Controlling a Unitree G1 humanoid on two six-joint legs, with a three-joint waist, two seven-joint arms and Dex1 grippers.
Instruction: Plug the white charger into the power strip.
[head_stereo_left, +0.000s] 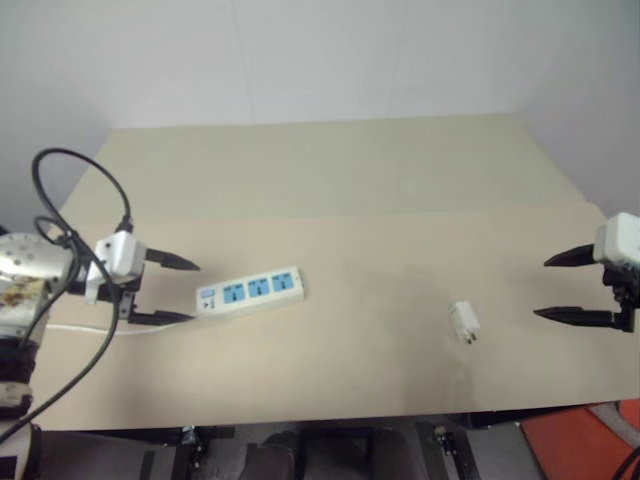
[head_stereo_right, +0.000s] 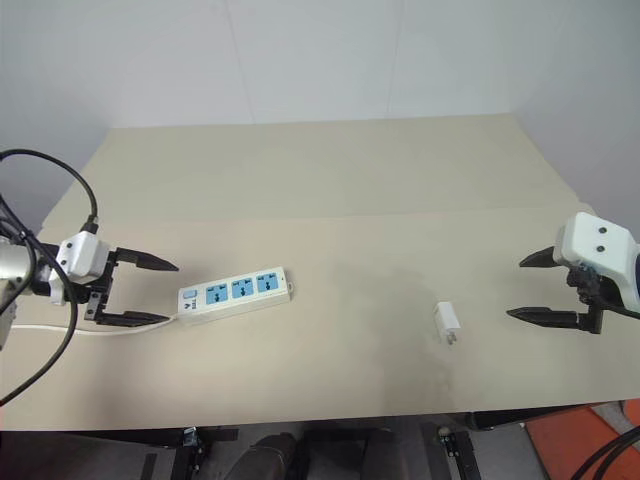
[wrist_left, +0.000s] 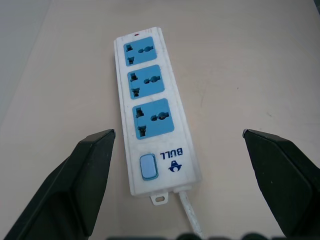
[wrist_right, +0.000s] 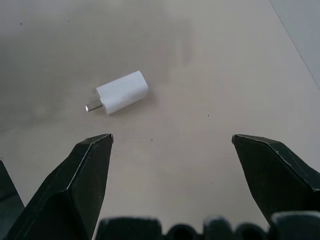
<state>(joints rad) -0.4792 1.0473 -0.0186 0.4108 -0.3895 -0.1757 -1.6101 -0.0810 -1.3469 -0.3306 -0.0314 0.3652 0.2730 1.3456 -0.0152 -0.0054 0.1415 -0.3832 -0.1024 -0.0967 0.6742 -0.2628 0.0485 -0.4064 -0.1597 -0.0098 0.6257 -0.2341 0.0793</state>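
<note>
We look down on a beige table (head_stereo_left: 400, 190) and both arms are out wide, one at each side edge. On the left, the left gripper (head_stereo_left: 190, 291) hangs over the table's left edge with its two black fingers spread wide apart, nothing between them, tips aimed toward the middle of the table. Just beyond those tips lies the power strip (head_stereo_left: 250, 291), flat on the tabletop, left of centre and a little closer to the front edge than the back. It sits at a slight angle to the front edge. From the left wrist camera we get it nicely framed between the open fingers: three blue sockets (wrist_left: 147, 82) in a row, a small blue switch (wrist_left: 149, 167) at the near end, and a thin white cord (wrist_left: 191, 217) leaving that same end toward the gripper. No contact there; the fingers stand clear of the strip.

Over on the right, the right gripper (head_stereo_left: 541, 288) holds at the right edge, its claw spread just as wide and gripping nothing. The white charger (head_stereo_left: 464, 322) lies on its side on the table, right of centre and toward the front edge, near that gripper but apart from it. Its metal prongs (wrist_right: 93, 106) point toward the front edge. The charger and the strip lie well apart.
</note>
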